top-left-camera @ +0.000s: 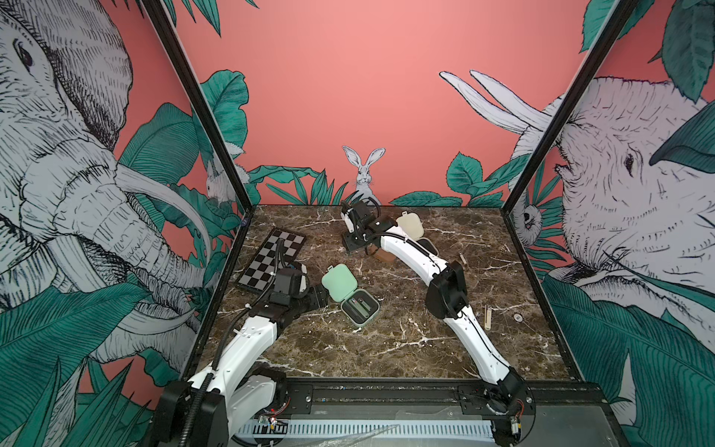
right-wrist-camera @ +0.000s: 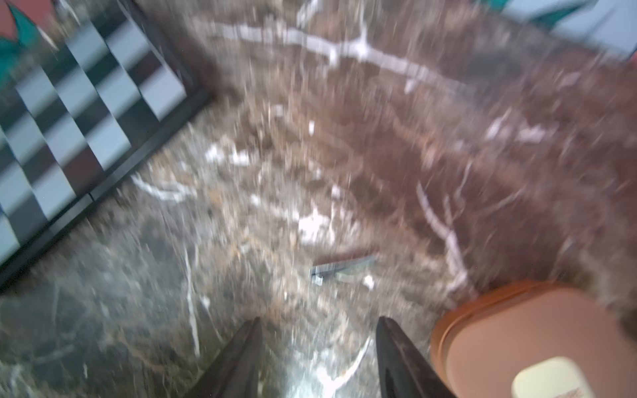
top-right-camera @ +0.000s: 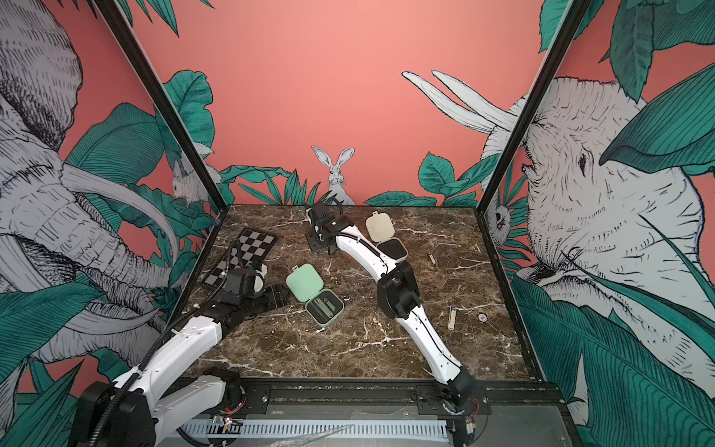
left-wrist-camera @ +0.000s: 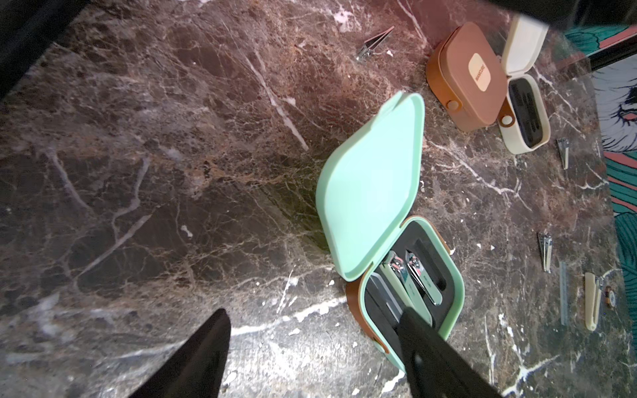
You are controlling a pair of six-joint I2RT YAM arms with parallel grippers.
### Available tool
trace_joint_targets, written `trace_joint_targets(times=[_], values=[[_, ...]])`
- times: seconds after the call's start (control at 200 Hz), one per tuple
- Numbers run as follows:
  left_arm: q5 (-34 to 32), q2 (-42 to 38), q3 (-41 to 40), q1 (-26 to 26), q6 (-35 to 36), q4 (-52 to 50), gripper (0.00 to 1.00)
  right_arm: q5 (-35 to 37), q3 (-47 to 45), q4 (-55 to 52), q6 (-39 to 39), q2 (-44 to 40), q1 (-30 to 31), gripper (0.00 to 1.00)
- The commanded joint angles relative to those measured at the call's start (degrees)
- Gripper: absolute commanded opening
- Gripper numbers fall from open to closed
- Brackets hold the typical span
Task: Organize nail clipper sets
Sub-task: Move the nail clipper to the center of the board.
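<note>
Nearest the robot's base, on the right side of the dark marbled tabletop (top-left-camera: 387,348), a slim cream-handled metal tool (top-left-camera: 488,318) lies loose, well apart from every case. Further in, the mint green rounded-square case (left-wrist-camera: 372,179) stands open, its lid tilted up and mint-and-steel clippers (left-wrist-camera: 420,282) seated in its black insert. The left claw (left-wrist-camera: 315,310) hangs just beside it, spread wide and grasping nothing. One finger crosses the case's rim in the left wrist view; whether it touches I cannot tell.

Further back, the right arm reaches to the brown rounded-square case (right-wrist-camera: 534,344), whose lid is shut. The right claw (right-wrist-camera: 319,320) hovers low just beside this case, released, with only bare tabletop between its fingers. Ahead of it, near but apart, lies a slim brown-and-steel tool (right-wrist-camera: 341,265). Its long axis runs roughly along the line joining the two fingertips, so I judge the wrist would need to turn before the jaws could close across its narrow width. The right arm is much the nearer to this tool; the left claw is well apart from it.

Just to the right of the brown case, the cream rounded-square case (top-right-camera: 381,229) lies open with its black insert bare. The black-and-grey checkerboard (top-left-camera: 271,257) sits at the far left.
</note>
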Motion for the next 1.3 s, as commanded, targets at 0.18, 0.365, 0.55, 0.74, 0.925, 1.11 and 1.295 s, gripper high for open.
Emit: trace_joint_targets(times=[0.18,0.365,0.55,0.74,0.925,1.11,1.295], values=[[0.9,2.1,0.2,0.2,-1.1,0.0,0.79,1.6,-0.2,4.2,1.8,4.1,-0.6,0.70],[1.5,3.2,0.6,0.2,-1.5,0.1,0.79,0.2,5.8,8.3,3.3,9.1,-0.8,0.68],[1.8,3.2,0.9,0.2,-2.3,0.0,0.79,1.4,8.6,6.3,5.5,12.1,-0.9,0.61],[1.6,3.2,1.0,0.2,-2.5,-0.1,0.78,0.7,8.9,3.4,6.7,13.8,-1.0,0.59],[2.1,3.3,0.8,0.2,-2.9,0.5,0.78,1.5,8.0,-1.0,7.7,14.2,-1.0,0.53],[2.6,1.2,-0.4,0.2,-3.5,0.6,0.78,1.9,4.0,-2.1,8.7,12.8,-1.0,0.44],[2.2,-2.4,-1.7,0.2,-3.9,-0.8,0.78,2.5,-3.5,-1.2,9.6,9.2,-0.2,0.31]])
